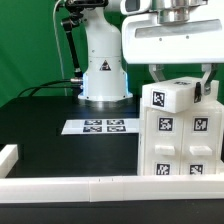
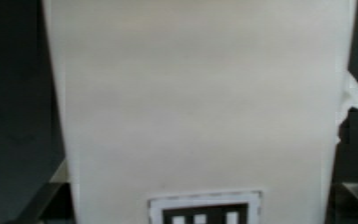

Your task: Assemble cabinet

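One cabinet (image 1: 182, 130) stands directly beneath my pincer (image 1: 182, 78), fingers spread either side of its top; they grip it, so next I would seat it

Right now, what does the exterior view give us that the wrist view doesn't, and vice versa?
Exterior only: the end effector down over the top of the cabinet, whose two visible faces carry many tags; the arm's base, the marker board, the black table and the white border rail. The fingers grip the cabinet.

Wrist only: a close look at one plain cabinet face with a single tag at its edge.

Both: the white cabinet, upright.
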### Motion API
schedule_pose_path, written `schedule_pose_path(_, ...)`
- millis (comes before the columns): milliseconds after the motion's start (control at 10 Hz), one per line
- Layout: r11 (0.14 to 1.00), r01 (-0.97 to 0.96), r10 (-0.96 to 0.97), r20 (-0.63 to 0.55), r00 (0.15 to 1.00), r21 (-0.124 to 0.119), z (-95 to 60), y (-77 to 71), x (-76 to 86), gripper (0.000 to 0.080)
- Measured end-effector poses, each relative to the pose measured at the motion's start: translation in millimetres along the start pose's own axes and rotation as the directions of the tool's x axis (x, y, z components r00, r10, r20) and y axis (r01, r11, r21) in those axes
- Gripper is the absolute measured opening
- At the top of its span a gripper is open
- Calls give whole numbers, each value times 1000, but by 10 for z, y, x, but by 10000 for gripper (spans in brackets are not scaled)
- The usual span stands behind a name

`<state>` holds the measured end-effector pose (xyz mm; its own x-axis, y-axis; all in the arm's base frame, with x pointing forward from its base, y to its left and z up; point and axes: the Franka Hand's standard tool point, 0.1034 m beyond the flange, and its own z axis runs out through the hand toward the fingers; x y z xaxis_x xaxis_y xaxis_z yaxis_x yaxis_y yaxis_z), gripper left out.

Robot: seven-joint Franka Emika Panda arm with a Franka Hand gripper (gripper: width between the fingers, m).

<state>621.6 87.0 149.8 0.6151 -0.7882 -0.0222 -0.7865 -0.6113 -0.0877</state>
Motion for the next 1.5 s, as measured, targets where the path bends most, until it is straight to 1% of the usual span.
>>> schedule_pose_path(100, 995, -101, 101, 4, 995, 3, 0, -2, -1, 558)
schedule_pose_path(200, 993, -116, 116, 4, 993, 2, 0, -1, 0, 558)
schedule_pose_path(300, 978, -206, 206, 6, 978, 4, -1, -3, 0, 558)
schedule_pose_path(400, 971, -237, 237, 5, 971, 5, -3, -5, 1, 558)
schedule_pose_path(500, 914, -406, 406, 0, 914, 24, 0, 5, -8, 558)
schedule_pose_path(600, 843, -537, 537, -1, 843, 34, -10, 41, -59, 558)
schedule_pose_path(700, 759, -650, 650, 8, 760, 47, -15, 42, -79, 558)
schedule_pose_path(800, 676, -735, 735, 21, 678, 61, -17, 42, -83, 558)
schedule_pose_path(900, 617, -784, 784, 35, 620, 62, -20, 61, -83, 558)
schedule_pose_path(1000, 550, -832, 831, 53, 554, 69, -20, 71, -68, 558)
schedule_pose_path(1100, 536, -841, 839, 60, 540, 72, -17, 79, -55, 558)
schedule_pose_path(1400, 552, -831, 829, 61, 556, 70, -13, 73, -72, 569)
schedule_pose_path(1500, 554, -830, 828, 67, 557, 67, -36, 53, -107, 727)
